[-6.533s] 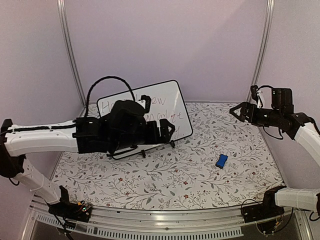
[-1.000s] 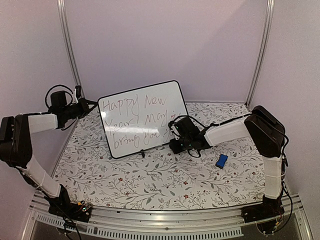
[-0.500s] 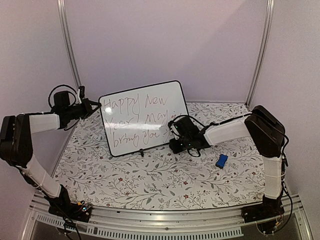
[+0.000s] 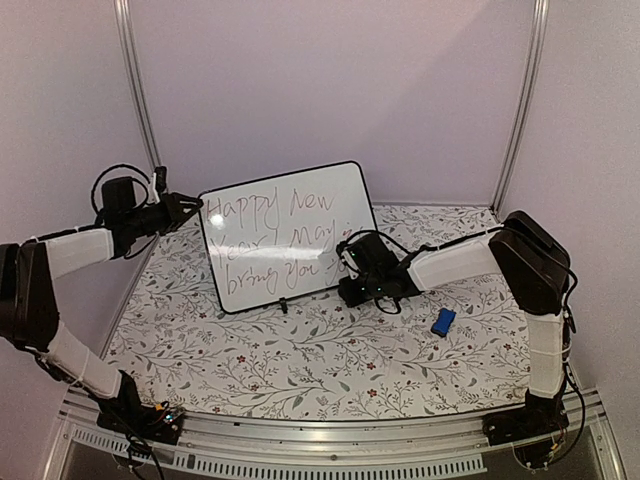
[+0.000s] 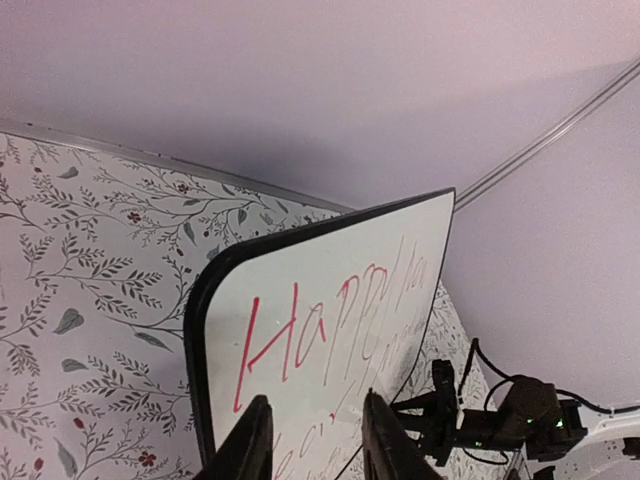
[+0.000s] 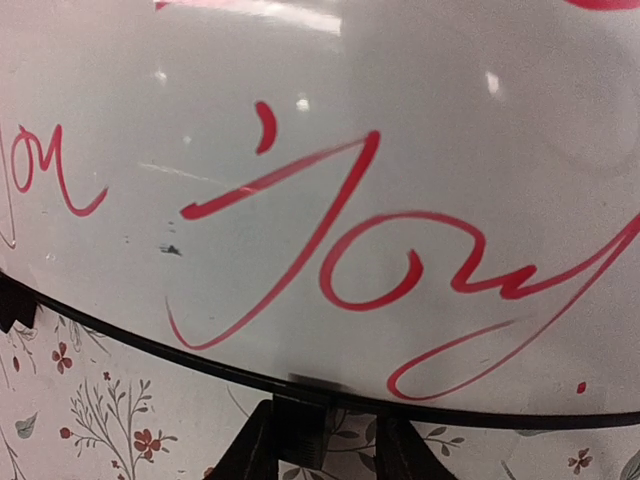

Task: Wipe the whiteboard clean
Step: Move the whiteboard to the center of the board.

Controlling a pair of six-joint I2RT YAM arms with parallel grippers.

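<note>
Whiteboard (image 4: 285,240), writing unerased: far-left corner just released by left gripper (image 4: 192,208), jaws now parted; lower rim not yet clamped by right gripper (image 4: 348,264); eraser (image 4: 443,321) untouched.

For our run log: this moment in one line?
whiteboard unerased; left gripper open at its top corner; right gripper at bottom rim, not yet gripping; blue eraser untouched
</note>
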